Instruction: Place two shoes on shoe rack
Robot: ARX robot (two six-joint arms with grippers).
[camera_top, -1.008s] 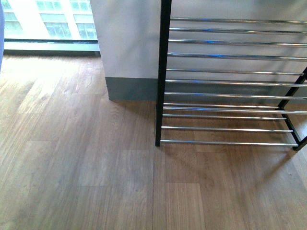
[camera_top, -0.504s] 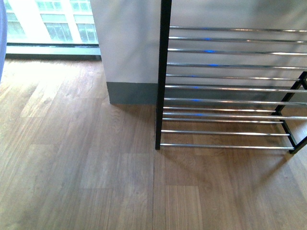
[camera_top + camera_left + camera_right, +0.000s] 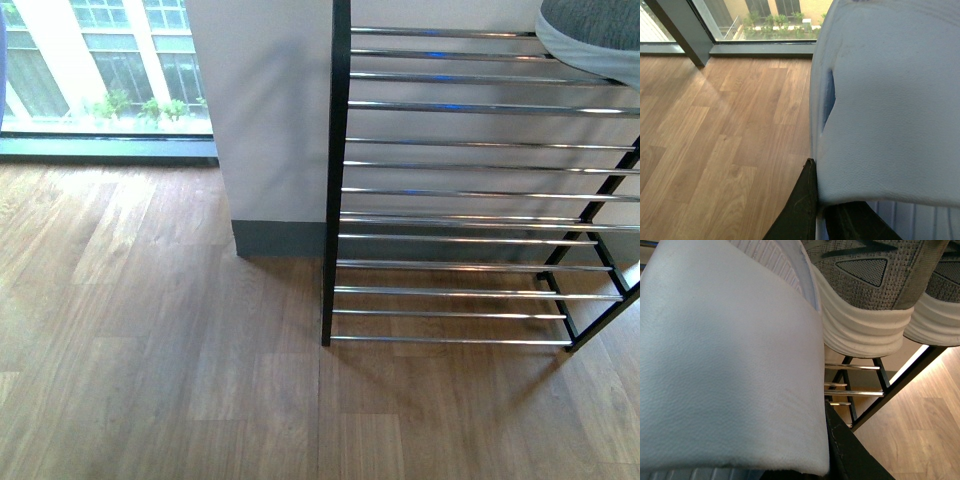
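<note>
Rack (image 3: 470, 190) standing on the wood floor (image 3: 150, 350) beside a white pillar (image 3: 270, 110) — a grey sneaker (image 3: 590, 35) resting on an upper tier at its right end. Left tool (image 3: 817, 210) clamped on a pale blue slipper (image 3: 890, 110) above the floor by the window (image 3: 775, 15). Right tool (image 3: 835, 455) clamped on the other slipper (image 3: 725, 365) — just beside two sneakers (image 3: 865, 290) on the rack.
</note>
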